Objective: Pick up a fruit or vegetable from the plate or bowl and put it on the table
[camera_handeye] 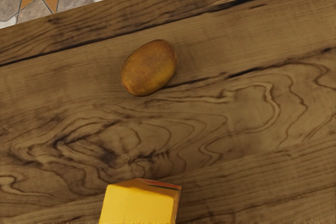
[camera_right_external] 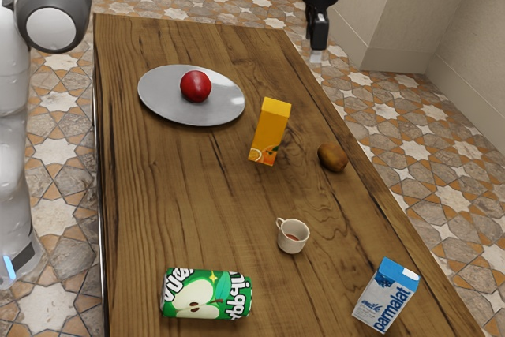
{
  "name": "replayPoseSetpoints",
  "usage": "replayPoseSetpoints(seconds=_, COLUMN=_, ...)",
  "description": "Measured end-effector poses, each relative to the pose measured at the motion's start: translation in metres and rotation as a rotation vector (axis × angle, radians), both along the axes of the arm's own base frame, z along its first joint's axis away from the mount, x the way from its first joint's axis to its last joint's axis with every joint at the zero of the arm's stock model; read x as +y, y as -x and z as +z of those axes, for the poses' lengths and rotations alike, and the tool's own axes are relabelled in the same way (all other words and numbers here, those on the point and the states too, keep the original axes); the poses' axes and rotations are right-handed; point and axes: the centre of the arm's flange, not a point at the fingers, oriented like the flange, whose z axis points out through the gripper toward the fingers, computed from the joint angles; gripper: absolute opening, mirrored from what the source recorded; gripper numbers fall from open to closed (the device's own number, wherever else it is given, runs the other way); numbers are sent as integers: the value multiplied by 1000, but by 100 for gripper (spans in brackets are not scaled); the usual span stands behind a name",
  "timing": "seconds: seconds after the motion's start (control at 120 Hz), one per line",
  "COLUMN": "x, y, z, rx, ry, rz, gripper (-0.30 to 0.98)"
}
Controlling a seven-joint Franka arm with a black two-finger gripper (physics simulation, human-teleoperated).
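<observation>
The claw (camera_right_external: 316,54) hung high over the surface (camera_right_external: 158,195), and whether it was wide or narrow I could not tell; nothing showed in its grasp. The red fruit (camera_right_external: 196,86), apparently an apple, sat on the grey plate (camera_right_external: 166,108), lower than the claw and well apart from it, toward the exterior view's left. That made it the likely thing to fetch, with the pick yet to be made.

The first danger was a wrong choice. The brown fruit (camera_handeye: 149,67) lay below the claw, but already on the bare wood, so lifting it would have done nothing for the task. Crossing too low toward the plate could have knocked over the upright juice carton (camera_right_external: 271,132), also beneath the claw and tall enough to catch.

At the plate, an off-centre close might have made the round, smooth fruit roll or squirt away, and a descent too deep or too far aside could have pressed the rim and tilted the plate. Letting go too high, or near the surface's edge, risked a roll to the floor; a low, gentle release on open wood seemed safest.
</observation>
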Motion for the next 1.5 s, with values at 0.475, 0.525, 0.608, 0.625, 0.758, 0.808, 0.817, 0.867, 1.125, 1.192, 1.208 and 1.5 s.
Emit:
replayPoseSetpoints(seconds=0.475, x=16, y=1, z=-5, rx=33, ry=-12, rz=-34, gripper=69)
replayPoseSetpoints(seconds=0.525, x=19, y=1, z=-10, rx=45, ry=-19, rz=-68, gripper=69)
replayPoseSetpoints(seconds=0.608, x=33, y=-2, z=-38, rx=112, ry=-52, rz=-114, gripper=68)
replayPoseSetpoints(seconds=0.625, x=37, y=-3, z=-46, rx=129, ry=-58, rz=-123, gripper=68)
replayPoseSetpoints(seconds=0.758, x=78, y=-4, z=-118, rx=244, ry=-82, rz=-175, gripper=68)
replayPoseSetpoints(seconds=0.808, x=99, y=-3, z=-132, rx=255, ry=-89, rz=-181, gripper=69)
replayPoseSetpoints(seconds=0.817, x=102, y=-3, z=-134, rx=258, ry=-90, rz=-182, gripper=69)
replayPoseSetpoints(seconds=0.867, x=119, y=-1, z=-151, rx=269, ry=-94, rz=-194, gripper=69)
replayPoseSetpoints(seconds=1.125, x=215, y=20, z=-167, rx=239, ry=-133, rz=-186, gripper=69)
replayPoseSetpoints(seconds=1.192, x=236, y=25, z=-172, rx=242, ry=-138, rz=-182, gripper=69)
replayPoseSetpoints(seconds=1.208, x=238, y=25, z=-174, rx=244, ry=-139, rz=-187, gripper=69)
replayPoseSetpoints(seconds=1.5, x=229, y=30, z=-224, rx=292, ry=-97, rz=-308, gripper=69)
